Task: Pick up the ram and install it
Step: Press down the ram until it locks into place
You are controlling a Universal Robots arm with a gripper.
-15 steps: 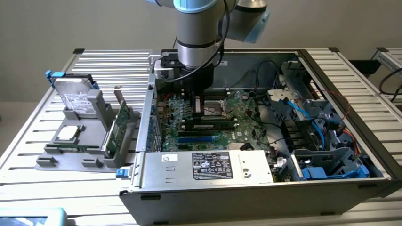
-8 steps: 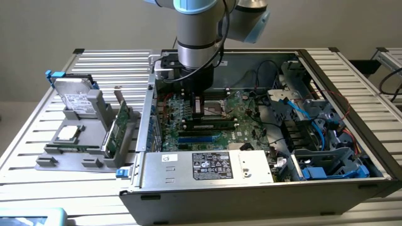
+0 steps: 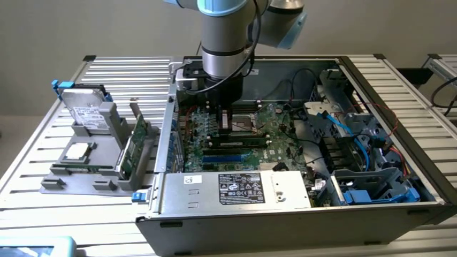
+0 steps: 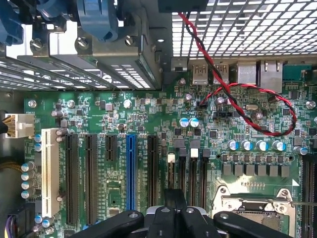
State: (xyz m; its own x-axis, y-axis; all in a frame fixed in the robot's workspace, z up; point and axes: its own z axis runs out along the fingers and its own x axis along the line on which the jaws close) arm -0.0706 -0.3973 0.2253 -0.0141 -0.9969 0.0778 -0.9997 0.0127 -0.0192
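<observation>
Open PC case (image 3: 400, 206) on slatted table (image 3: 43, 155); hard drive (image 3: 87, 115) upright in grey holder (image 3: 78, 179).

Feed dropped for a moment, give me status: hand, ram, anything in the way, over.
Hand shut, low over the memory slots. Ram lying in a slot right under it; grip unclear. Red-black wire clear of slots.

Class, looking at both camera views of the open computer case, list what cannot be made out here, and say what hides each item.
- Gripper fingertips: cut off by the wrist view's edge.
- Gripper in the exterior view: its tips are lost against the motherboard.
- Printing on the power supply label, exterior view: too small to read.
</observation>
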